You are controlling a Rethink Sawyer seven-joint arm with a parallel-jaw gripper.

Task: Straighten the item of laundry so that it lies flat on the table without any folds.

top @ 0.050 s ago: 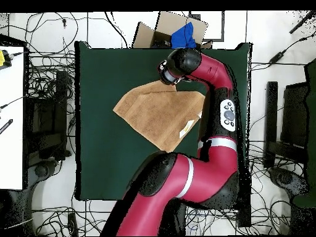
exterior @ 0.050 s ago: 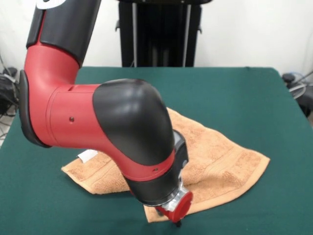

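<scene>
Terry cloth this soft — the square orange-tan towel [exterior @ 0.050 s ago: 215,156] lying mid-way across the dark green table [exterior @ 0.050 s ago: 244,93] — looks light and limp, best pinched at 1 corner; whether the gripper [exterior @ 0.050 s ago: 177,221] grips cannot be told.

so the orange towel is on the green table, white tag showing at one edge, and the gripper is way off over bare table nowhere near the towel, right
Not quite. The gripper is not far off: it is down at the towel, at its corner nearest the camera in the front view. The overhead view also puts the arm's end at an edge of the towel. The rest holds: the towel lies on the green table, with its white tag showing at one edge.
</scene>
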